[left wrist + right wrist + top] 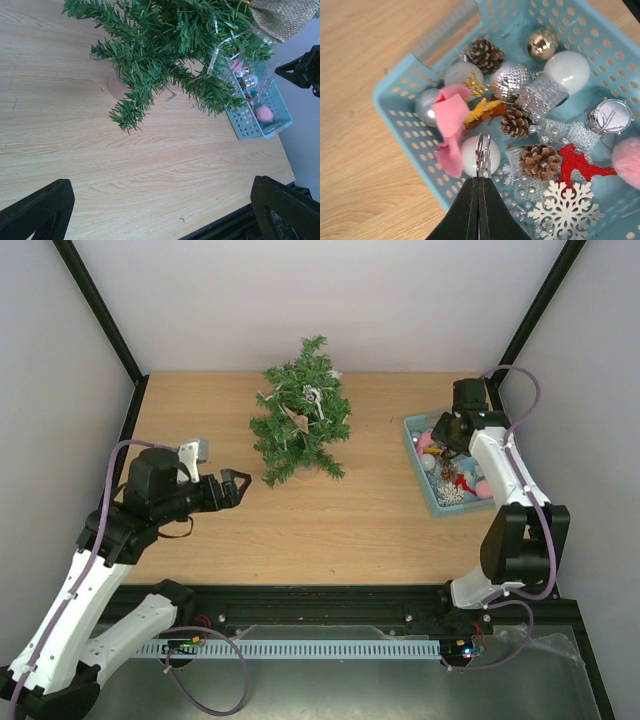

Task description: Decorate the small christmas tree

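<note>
The small christmas tree (300,425) stands at the back middle of the table, with a light string and a burlap piece in its branches. It also shows in the left wrist view (170,55), with its round base (117,85). My left gripper (235,485) is open and empty, left of the tree and pointing at it; its fingertips (45,207) are wide apart. My right gripper (479,182) hangs over the blue basket (410,125), shut on a thin silver flat ornament (482,152) seen edge-on. In the top view the right gripper (447,435) is above the basket (413,450).
The basket holds several ornaments: pine cones (539,161), white and silver balls, a pink felt bow (451,125), a red deer (580,165), a white snowflake (565,210) and a pink pompom. The basket also shows in the left wrist view (245,125). Walls enclose the table.
</note>
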You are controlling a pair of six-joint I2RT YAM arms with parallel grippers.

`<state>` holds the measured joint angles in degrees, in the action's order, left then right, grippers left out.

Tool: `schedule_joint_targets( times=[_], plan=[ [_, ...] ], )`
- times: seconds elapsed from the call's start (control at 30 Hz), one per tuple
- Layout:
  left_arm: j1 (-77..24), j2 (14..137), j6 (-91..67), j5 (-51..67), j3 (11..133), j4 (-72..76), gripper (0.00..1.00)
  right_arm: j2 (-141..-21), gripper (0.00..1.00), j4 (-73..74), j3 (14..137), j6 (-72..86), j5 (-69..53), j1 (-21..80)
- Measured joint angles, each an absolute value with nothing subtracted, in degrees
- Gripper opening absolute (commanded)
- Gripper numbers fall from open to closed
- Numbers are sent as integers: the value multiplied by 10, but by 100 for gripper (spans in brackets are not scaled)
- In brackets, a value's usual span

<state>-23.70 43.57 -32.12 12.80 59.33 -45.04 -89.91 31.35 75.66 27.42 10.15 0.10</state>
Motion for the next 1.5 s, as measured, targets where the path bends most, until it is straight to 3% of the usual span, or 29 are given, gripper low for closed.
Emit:
schedule_joint_targets(
  times=[0.3, 0.47, 0.7, 0.9, 1.23, 1.5],
  plan=[
    [-237, 424, -329, 167, 613, -460, 99, -785, 1, 331, 775, 287, 13, 1],
    [-237, 414, -336, 199, 621, -459, 99, -704, 1, 312, 756, 309, -115, 1],
    [-237, 407, -344, 259, 636, -447, 99, -564, 1, 153, 624, 443, -368, 9],
    [-237, 392, -369, 322, 630, -384, 99, -491, 1, -3, 549, 586, -480, 65],
    [-242, 335, -552, 418, 455, -129, 97, -400, 1, -155, 496, 702, -446, 175],
    [-356, 319, -720, 342, 361, 80, 95, -418, 1, -231, 452, 719, -309, 285]
  ],
)
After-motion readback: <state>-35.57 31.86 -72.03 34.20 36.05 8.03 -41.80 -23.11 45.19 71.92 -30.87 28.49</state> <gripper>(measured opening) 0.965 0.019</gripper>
